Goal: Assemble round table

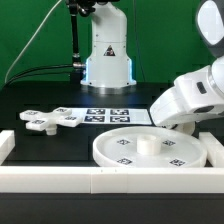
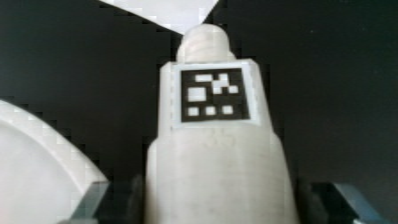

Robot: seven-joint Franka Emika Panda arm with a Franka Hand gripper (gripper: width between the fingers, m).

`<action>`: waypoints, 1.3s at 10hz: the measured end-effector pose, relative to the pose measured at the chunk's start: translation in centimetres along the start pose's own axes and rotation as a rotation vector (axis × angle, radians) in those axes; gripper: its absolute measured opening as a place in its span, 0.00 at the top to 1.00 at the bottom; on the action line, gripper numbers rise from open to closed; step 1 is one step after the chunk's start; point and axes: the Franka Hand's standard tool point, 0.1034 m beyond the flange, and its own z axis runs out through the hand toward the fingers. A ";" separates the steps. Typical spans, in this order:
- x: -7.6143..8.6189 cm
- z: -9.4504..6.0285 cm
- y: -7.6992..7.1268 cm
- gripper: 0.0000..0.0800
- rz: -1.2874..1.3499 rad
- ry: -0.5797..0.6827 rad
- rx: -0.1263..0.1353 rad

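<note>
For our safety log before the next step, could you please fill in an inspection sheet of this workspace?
Surface: black tabletop, bordered at the front by a long white rail.
Job's things: large white rimmed round plastic disc lies flat by the rail; flat white cross-shaped base lies apart from it, at the exterior view's left; short white tagged cylinder leg sits between the fingers.
Clutter: nothing seen; only the flat white marker board.
Grippers: two-finger gripper shut on the leg, close to the disc.
Cables: several cables cross the backdrop, off the table.
Surroundings: green backdrop; white robot base behind.
</note>
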 end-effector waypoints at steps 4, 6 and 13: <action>-3.7 -3.8 2.1 0.49 -0.112 -0.080 0.018; -3.9 -4.9 3.0 0.49 -0.106 -0.067 0.019; -4.2 -8.1 6.3 0.49 -0.027 0.220 0.038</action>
